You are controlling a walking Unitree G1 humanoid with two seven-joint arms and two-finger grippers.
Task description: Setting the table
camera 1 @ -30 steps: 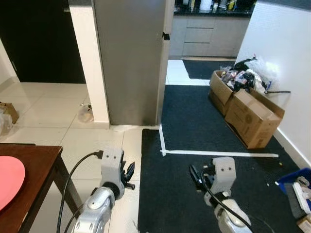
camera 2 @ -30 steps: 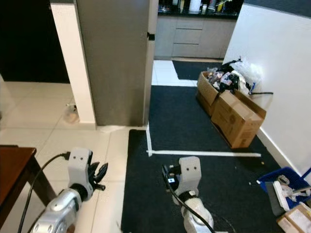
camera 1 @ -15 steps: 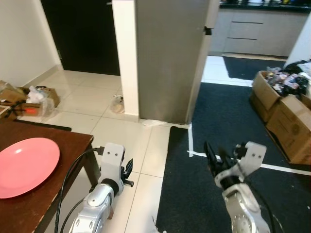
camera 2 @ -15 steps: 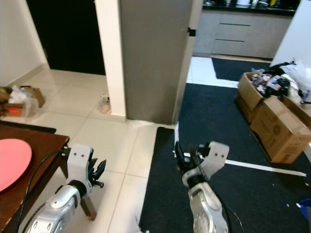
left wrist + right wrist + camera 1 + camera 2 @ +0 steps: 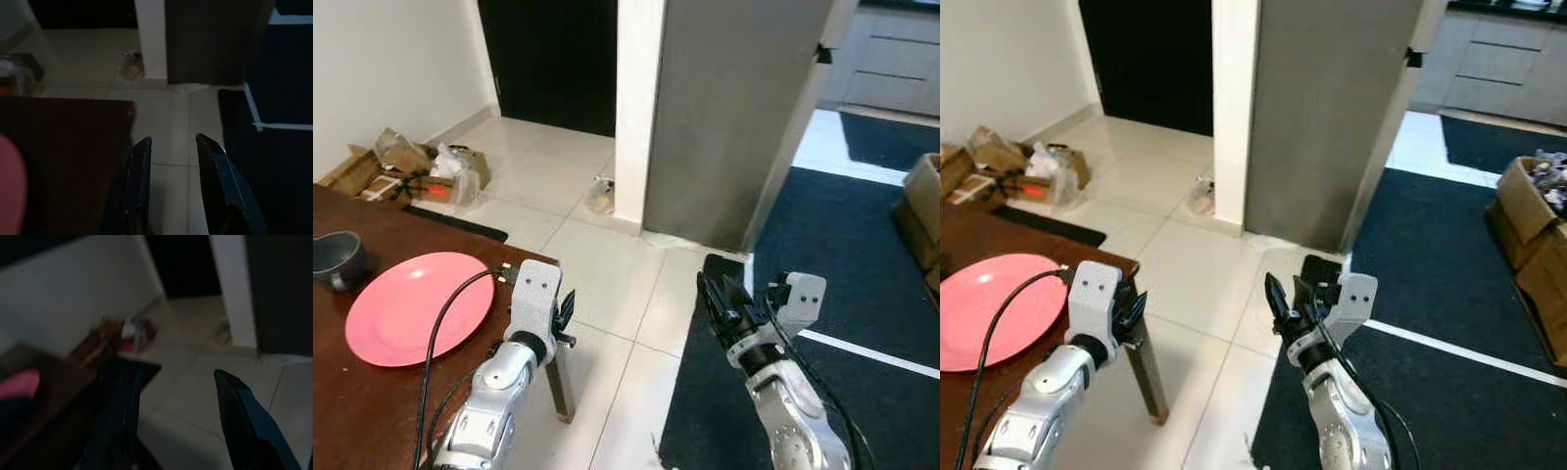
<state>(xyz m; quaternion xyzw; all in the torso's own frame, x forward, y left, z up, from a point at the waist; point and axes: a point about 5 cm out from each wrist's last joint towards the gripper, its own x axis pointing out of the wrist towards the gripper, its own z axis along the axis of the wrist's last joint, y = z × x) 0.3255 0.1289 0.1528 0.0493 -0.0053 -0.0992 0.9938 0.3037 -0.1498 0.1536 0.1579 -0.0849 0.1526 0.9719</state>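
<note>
Pink plate, dark brown table

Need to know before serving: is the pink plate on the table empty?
Empty. The round pink plate lies flat on the dark wooden table, its face bare.

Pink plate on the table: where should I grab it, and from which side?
Take the pink plate by its rim at the edge nearest the table corner, coming in low from that side with the left gripper, probably one finger over the rim and one under. It lies flat and shallow, so only the rim offers a hold. A dark mug sits on its far side.
</note>
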